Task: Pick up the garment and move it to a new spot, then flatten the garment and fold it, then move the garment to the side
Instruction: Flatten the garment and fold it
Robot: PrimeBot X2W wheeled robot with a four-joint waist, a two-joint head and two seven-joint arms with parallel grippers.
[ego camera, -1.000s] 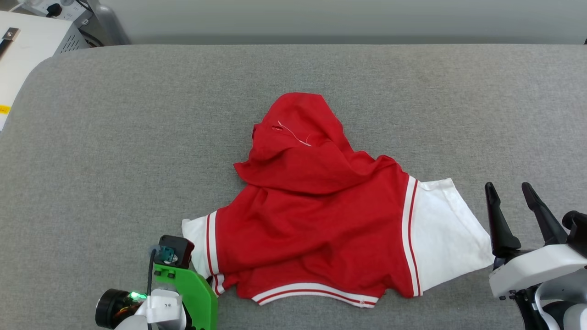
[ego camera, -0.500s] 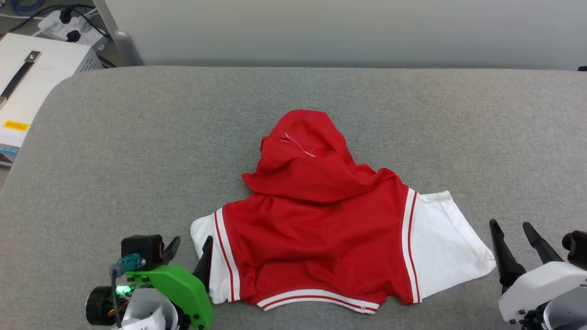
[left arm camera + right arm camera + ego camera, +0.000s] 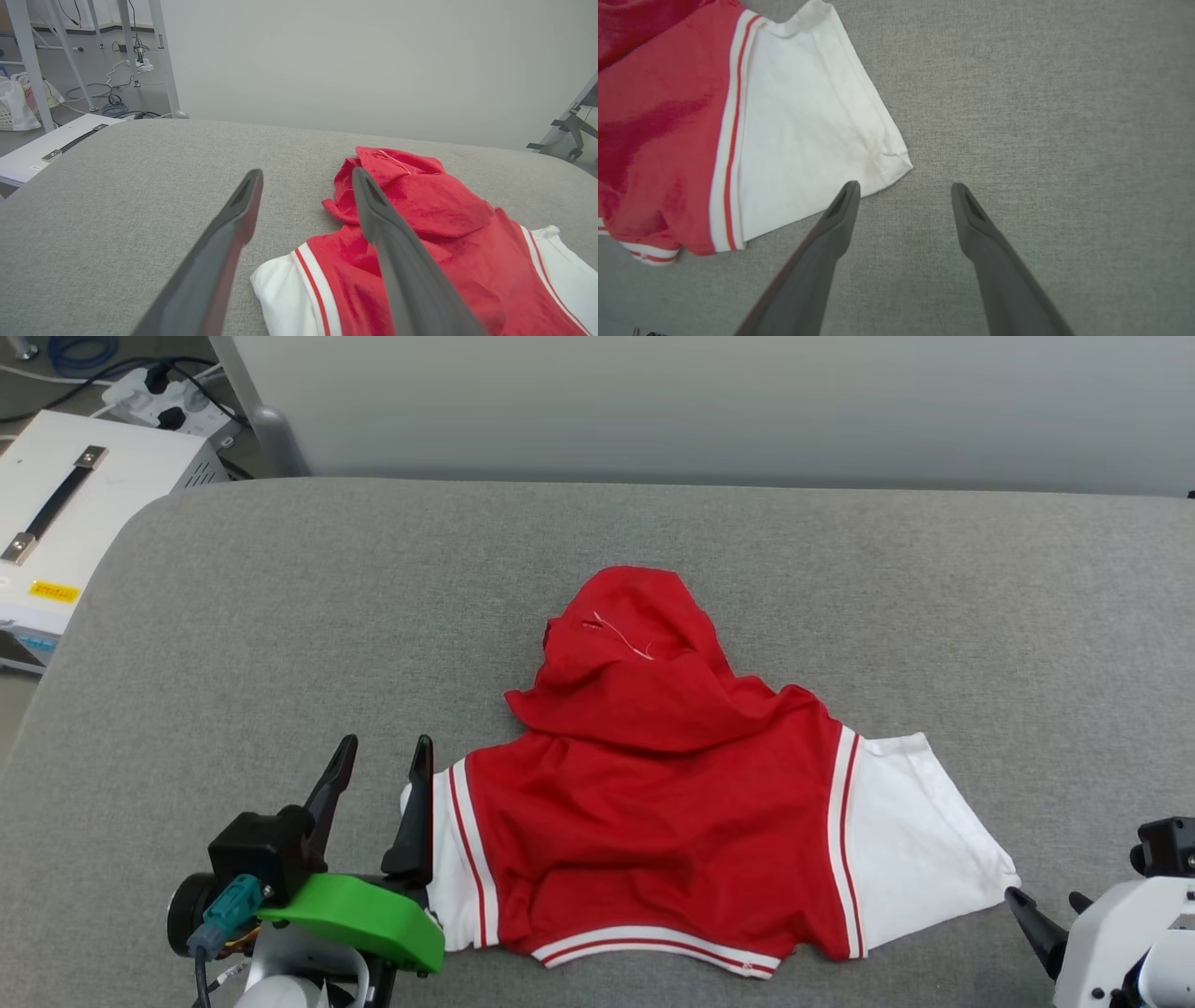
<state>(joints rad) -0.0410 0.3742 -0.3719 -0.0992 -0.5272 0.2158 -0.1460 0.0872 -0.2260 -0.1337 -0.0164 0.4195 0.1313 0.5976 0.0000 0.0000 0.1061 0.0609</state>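
The garment (image 3: 663,821) lies crumpled on the grey table, red body bunched up toward the far side, a white sleeve at each end, striped trim along the near edge. Its letters and number are hidden. My left gripper (image 3: 385,756) stands open at the left white sleeve (image 3: 439,859), fingers above the cloth and holding nothing; in the left wrist view the garment (image 3: 420,219) sits right of the open gripper (image 3: 306,175). My right gripper (image 3: 903,186) is open beside the right white sleeve (image 3: 803,130), just off its corner, its fingertips (image 3: 1018,901) low at the right edge.
The grey padded table (image 3: 280,616) has free room left, right and beyond the garment. A white box with a black handle (image 3: 65,513) stands off the table's far left corner, with cables and a power strip (image 3: 159,392) on the floor. A pale wall runs behind.
The camera has tilted up and shifted. My left gripper rose and opened at the left sleeve, fingers now showing. My right gripper came down beside the right sleeve's corner.
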